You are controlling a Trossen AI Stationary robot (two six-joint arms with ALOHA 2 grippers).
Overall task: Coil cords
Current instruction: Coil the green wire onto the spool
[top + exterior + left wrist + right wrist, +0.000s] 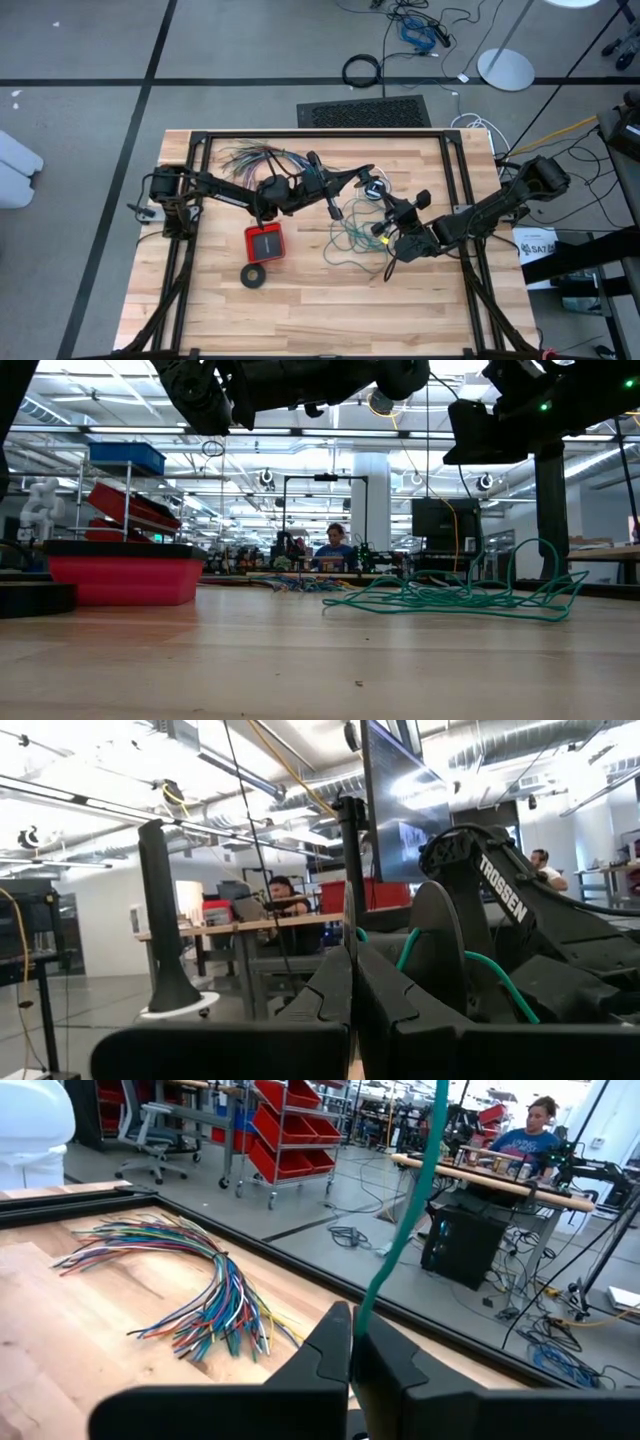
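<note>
The teal-green wire [352, 232] lies as a loose tangle [450, 597] on the wooden table, right of centre, with one loop standing up from it. A thin white cord with a small black round piece [375, 188] lies just beyond it. My left gripper [350, 178] reaches in from the left above the table's middle, shut [352, 970]. My right gripper [392, 212] comes from the right over the tangle, shut [352, 1345] on the teal wire. My left gripper is shut, and a short piece of teal wire [362, 934] shows right at its fingers' free ends. From there the wire arcs away toward the right arm. The fingers point roughly level toward the table's right side. The place of contact itself is hidden by the fingers. My right gripper pinches a single strand of the teal wire [372, 1305] between its two fingers. The fingers point about level, toward the table's far left. The strand rises from the fingers out of the picture, clear of the table.
A fanned bundle of many-coloured wires [255, 155] lies at the far left of the table. A red box [265, 241] and a black ring [254, 275] sit near the middle front. Black frame rails [455, 160] border the work area.
</note>
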